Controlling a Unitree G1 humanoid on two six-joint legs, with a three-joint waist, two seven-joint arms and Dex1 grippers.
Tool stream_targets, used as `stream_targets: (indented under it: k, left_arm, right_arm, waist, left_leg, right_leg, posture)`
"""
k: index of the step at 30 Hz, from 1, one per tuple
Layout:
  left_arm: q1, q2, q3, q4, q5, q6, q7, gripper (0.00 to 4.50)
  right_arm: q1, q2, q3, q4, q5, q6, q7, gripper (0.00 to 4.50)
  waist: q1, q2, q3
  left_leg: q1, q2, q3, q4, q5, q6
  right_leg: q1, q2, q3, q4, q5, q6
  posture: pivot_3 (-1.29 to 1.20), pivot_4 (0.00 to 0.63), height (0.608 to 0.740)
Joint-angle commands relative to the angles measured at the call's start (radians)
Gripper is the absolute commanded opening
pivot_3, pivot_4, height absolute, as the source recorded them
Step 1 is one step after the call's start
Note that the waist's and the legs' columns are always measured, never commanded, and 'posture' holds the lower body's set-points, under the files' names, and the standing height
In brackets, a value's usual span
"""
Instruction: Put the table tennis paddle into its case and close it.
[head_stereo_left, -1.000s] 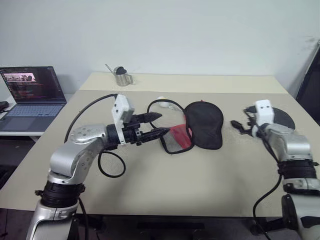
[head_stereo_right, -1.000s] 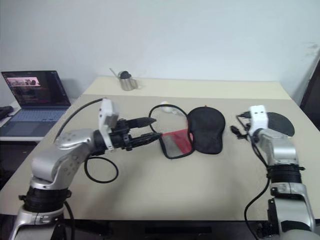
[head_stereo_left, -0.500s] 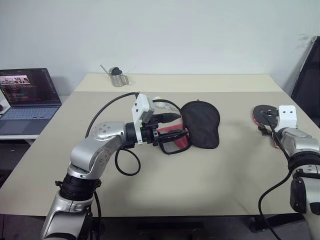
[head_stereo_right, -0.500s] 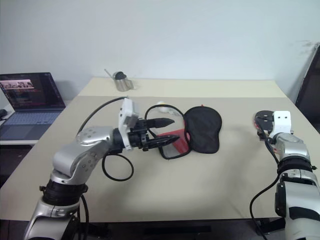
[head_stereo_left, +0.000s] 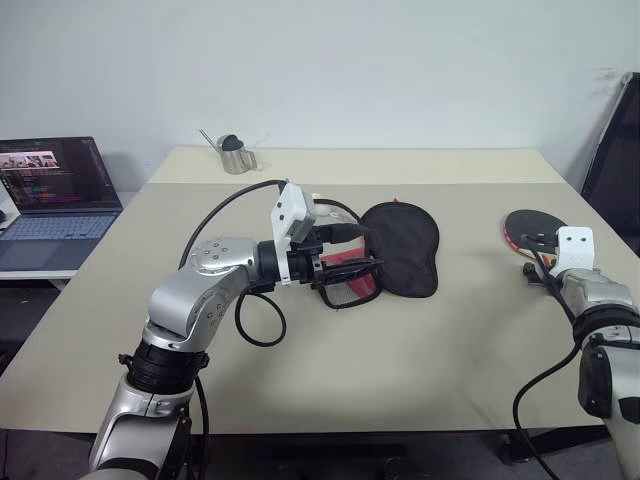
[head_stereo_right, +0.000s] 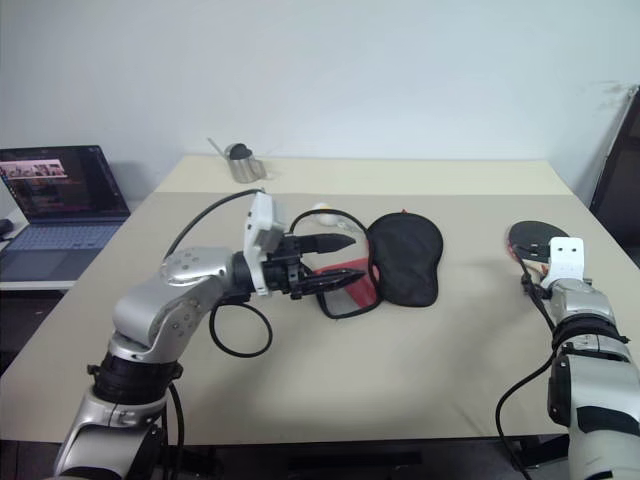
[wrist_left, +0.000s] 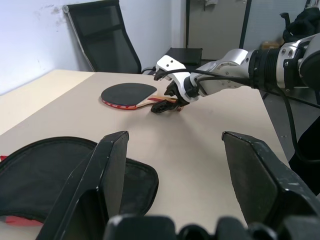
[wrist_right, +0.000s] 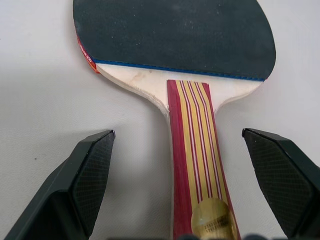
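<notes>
The table tennis paddle (wrist_right: 175, 35) lies flat near the table's right edge (head_stereo_left: 528, 226), black face up, with its striped wooden handle (wrist_right: 197, 150) pointing toward my right arm. My right gripper (wrist_right: 177, 134) is open, one finger on each side of the handle without touching it. The case (head_stereo_left: 402, 248), black with a red panel (head_stereo_left: 340, 260), lies mid-table with its unzipped mouth facing left. At that mouth my left gripper (head_stereo_left: 363, 250) points level and stands open, its lower finger over the red panel. Nothing shows between its fingers (wrist_left: 112, 170).
A laptop (head_stereo_left: 55, 190) sits on a side table at the left. At the back of the table (head_stereo_left: 400, 340) stands a metal cup (head_stereo_left: 238, 156). A black cable loops by my left arm. A black chair (head_stereo_left: 615, 150) stands beyond the right edge.
My right gripper has swung right and down until it straddles the paddle's handle. My left gripper has moved right to the case's mouth. The camera shifted early on.
</notes>
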Motion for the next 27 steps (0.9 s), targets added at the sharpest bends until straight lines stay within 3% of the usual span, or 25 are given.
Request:
stream_targets:
  k: [1,10,18,27]
  left_arm:
    - [-0.015,0.005,0.016,-0.013,0.003,-0.018,-0.009,3.25]
    - [-0.003,0.025,0.025,-0.017,-0.002,-0.009,-0.026,3.25]
    - [0.016,0.068,0.035,-0.032,-0.011,0.0,-0.046,3.25]
    - [0.044,0.075,0.041,-0.075,-0.046,0.028,-0.042,3.25]
  right_arm:
    - [-0.016,-0.004,-0.018,0.012,0.016,0.031,0.02,4.09]
    - [-0.009,0.007,0.01,-0.004,0.009,0.062,0.098,1.25]
    - [0.042,0.011,0.082,-0.171,-0.014,0.149,0.231,1.17]
    - [0.363,0.024,0.054,-0.84,0.089,0.576,0.271,1.17]
  waist:
    - [-0.001,0.0,0.0]
    - [-0.001,0.0,0.0]
    - [-0.011,0.0,0.0]
    - [-0.006,0.0,0.0]
  left_leg:
    - [0.0,0.0,0.0,0.0,0.0,0.0]
    - [0.001,0.0,-0.001,0.0,0.0,0.0]
    - [0.001,0.001,0.0,0.0,0.0,0.0]
    - [0.001,0.002,-0.002,0.0,0.0,0.0]
  right_leg:
    - [0.0,0.0,0.0,0.0,0.0,0.0]
    - [0.001,0.0,-0.001,0.0,0.0,0.0]
    - [0.001,0.001,0.0,0.0,0.0,0.0]
    - [0.001,0.002,-0.001,0.001,0.0,0.0]
  posture:
    - [0.0,0.15,0.74]
    - [0.0,0.15,0.74]
    - [0.0,0.15,0.74]
    - [0.0,0.15,0.74]
